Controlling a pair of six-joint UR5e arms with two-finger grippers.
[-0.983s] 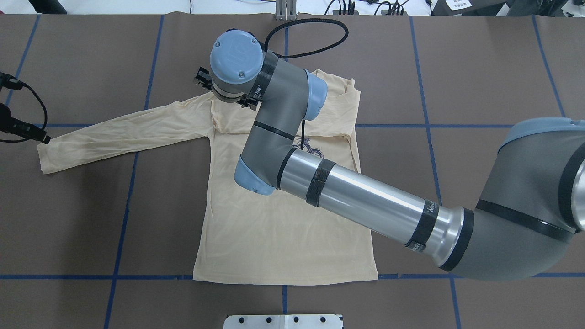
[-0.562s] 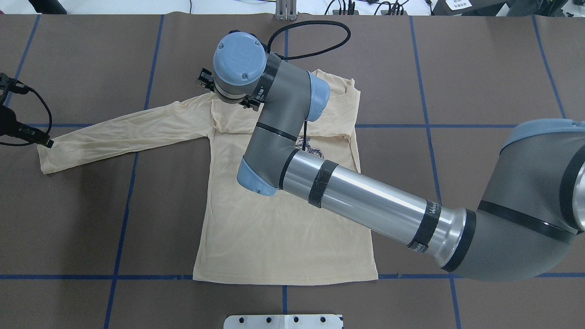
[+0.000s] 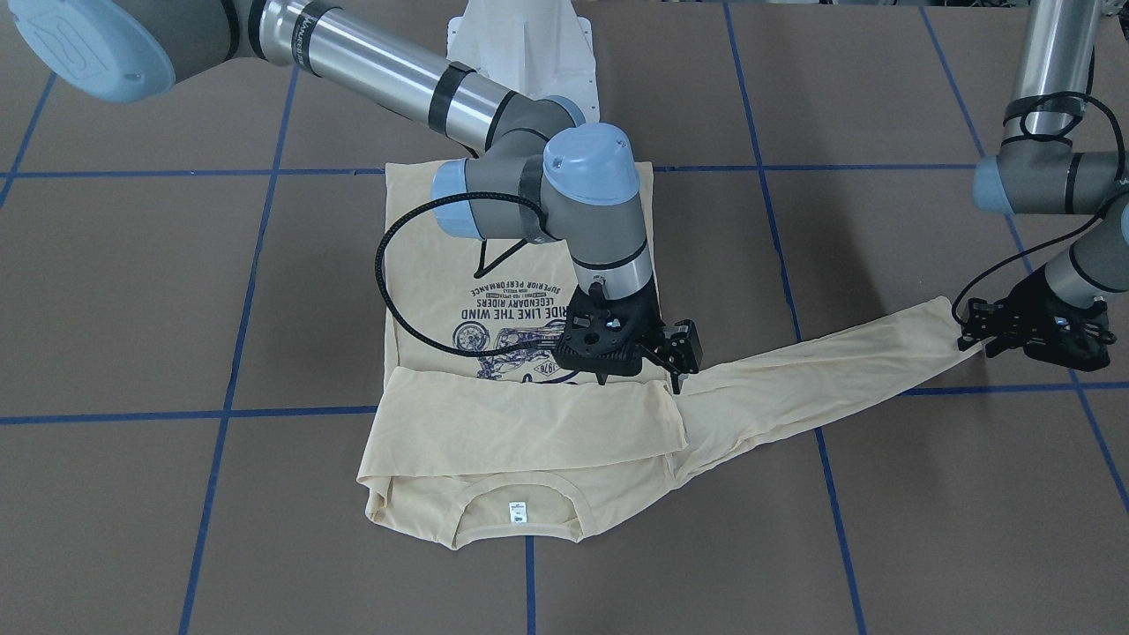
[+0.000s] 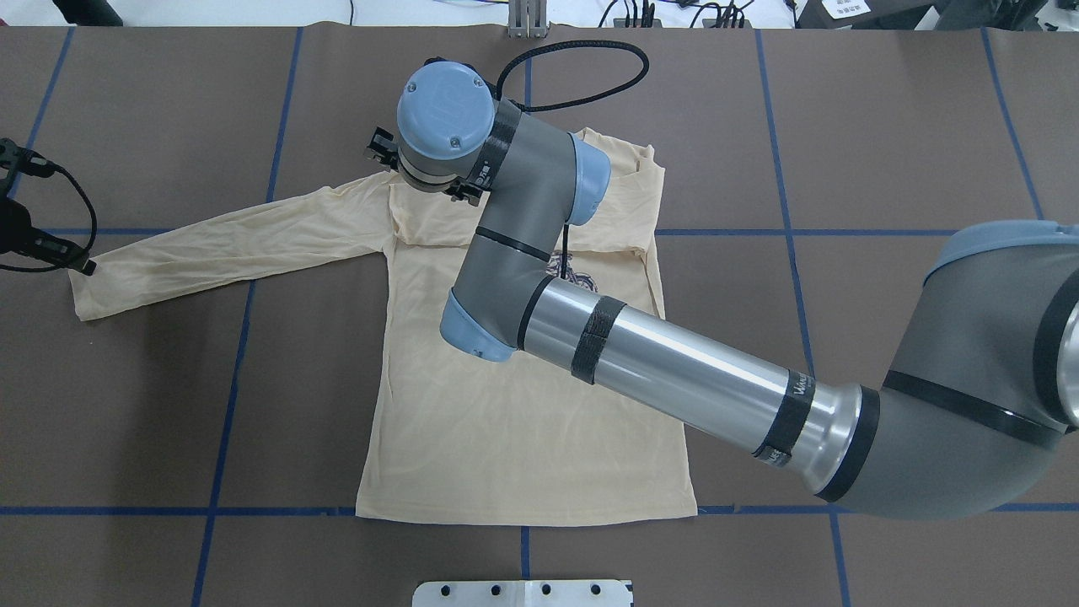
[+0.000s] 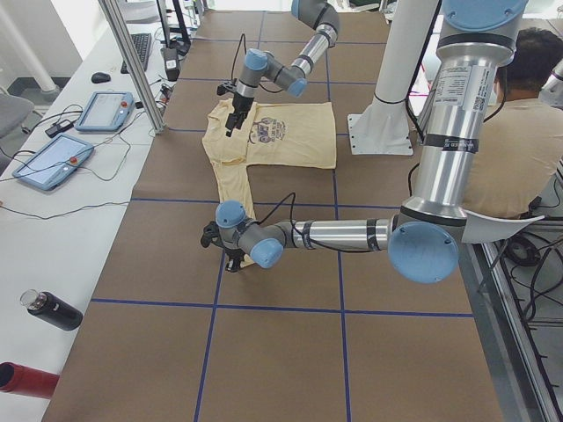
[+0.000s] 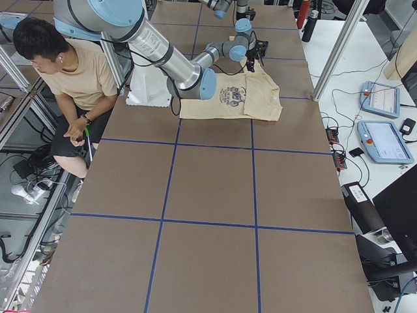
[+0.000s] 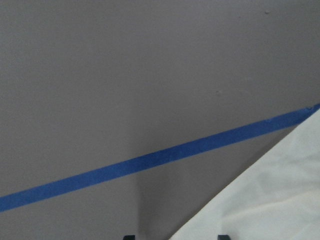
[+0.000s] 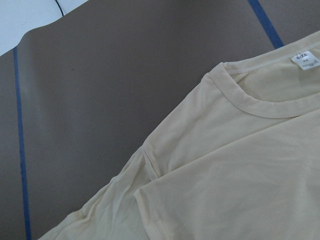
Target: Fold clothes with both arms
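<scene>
The pale cream-yellow shirt [image 4: 506, 438] lies flat, print up, on the brown table. One sleeve is folded across the chest [image 3: 529, 423]. The other sleeve [image 4: 228, 240] stretches straight out to the side. My left gripper [image 3: 966, 333] is at that sleeve's cuff. In the left wrist view its fingertips [image 7: 223, 236] stand apart, open, with the cuff's corner [image 7: 270, 200] between them. My right gripper [image 3: 641, 375] hangs open just above the shoulder of the outstretched sleeve. The right wrist view shows the collar with its white label [image 8: 302, 61] lying undisturbed. From overhead the right wrist hides its fingers.
The white pedestal base [image 3: 520, 44] stands behind the shirt's hem. A person [image 6: 71, 72] sits beside the table near the base. Tablets [image 6: 384, 140] and cables lie on a side bench. Two bottles [image 5: 53, 309] rest on the bench near the left camera.
The right wrist has stayed in place over the shoulder. The left gripper has edged in at the cuff. The shirt lies as before.
</scene>
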